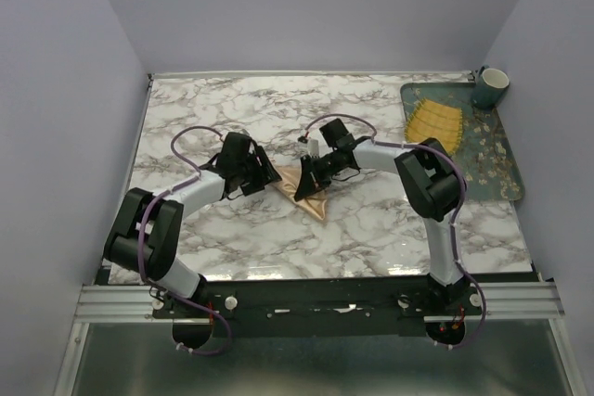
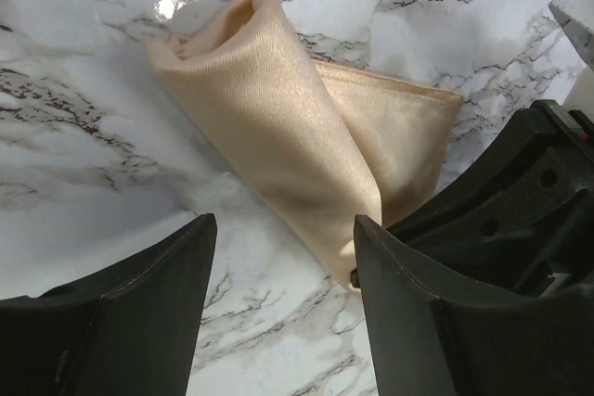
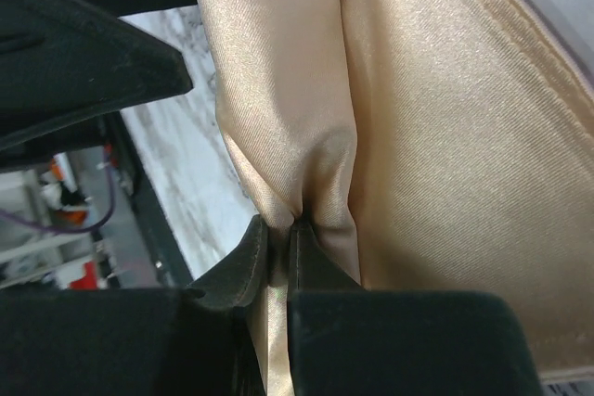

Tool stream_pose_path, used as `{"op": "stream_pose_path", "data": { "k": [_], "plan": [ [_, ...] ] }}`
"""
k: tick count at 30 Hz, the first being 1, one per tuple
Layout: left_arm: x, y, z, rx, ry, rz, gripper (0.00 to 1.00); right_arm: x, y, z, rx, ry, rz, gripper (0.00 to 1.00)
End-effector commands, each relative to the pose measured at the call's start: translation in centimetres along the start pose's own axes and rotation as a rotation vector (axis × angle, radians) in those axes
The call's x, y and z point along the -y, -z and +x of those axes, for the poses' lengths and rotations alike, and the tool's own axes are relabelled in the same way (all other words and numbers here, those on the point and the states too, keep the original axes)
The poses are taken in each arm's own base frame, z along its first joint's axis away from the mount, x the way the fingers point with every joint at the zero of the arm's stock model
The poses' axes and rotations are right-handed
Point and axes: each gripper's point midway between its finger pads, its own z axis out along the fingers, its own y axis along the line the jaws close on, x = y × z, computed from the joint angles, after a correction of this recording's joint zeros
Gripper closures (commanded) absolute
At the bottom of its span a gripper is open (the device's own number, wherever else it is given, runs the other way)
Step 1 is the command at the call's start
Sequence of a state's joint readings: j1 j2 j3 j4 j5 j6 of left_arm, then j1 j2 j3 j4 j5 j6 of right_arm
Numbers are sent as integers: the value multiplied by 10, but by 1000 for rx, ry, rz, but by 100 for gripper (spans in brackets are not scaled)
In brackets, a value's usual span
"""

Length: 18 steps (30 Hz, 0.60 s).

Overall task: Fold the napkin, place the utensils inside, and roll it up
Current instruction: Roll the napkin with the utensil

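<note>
- The peach napkin (image 1: pixel 311 194) lies bunched near the middle of the marble worktop (image 1: pixel 390 229).
- The right tool (image 3: pixel 278 252), at the napkin's 1 o'clock, is pinching a small fold of it.
- The left tool (image 2: pixel 283 303), at its 9 o'clock, is spread wide and holds nothing.
- The cloth looks slippery (thin and shiny): it could slide out of that one small pinch, and the fold would flop open.

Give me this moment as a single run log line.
napkin: folded, partly rolled, on table | left pincer: open, near napkin | right pincer: shut on napkin fold
</note>
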State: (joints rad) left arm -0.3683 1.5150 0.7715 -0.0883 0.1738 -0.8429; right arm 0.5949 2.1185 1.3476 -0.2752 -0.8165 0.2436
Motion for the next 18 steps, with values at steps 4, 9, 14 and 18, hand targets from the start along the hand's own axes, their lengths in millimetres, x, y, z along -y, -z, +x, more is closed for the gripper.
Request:
{"op": "stream_pose_path", "data": {
  "k": [4,9,14,18],
  "plan": [
    [8,-23,2,-43,9,17,30,3,-6,31,-154,-198,-227,91],
    [-4,-36,1,-41,11,-29,35,9,-4,29,-151,-216,-231,90],
    [-13,-43,2,-37,3,-62,44,12,3,21,-155,-169,-173,83],
    [-18,-45,9,-55,8,-63,59,19,19,13,-160,-126,-1,67]
  ]
}}
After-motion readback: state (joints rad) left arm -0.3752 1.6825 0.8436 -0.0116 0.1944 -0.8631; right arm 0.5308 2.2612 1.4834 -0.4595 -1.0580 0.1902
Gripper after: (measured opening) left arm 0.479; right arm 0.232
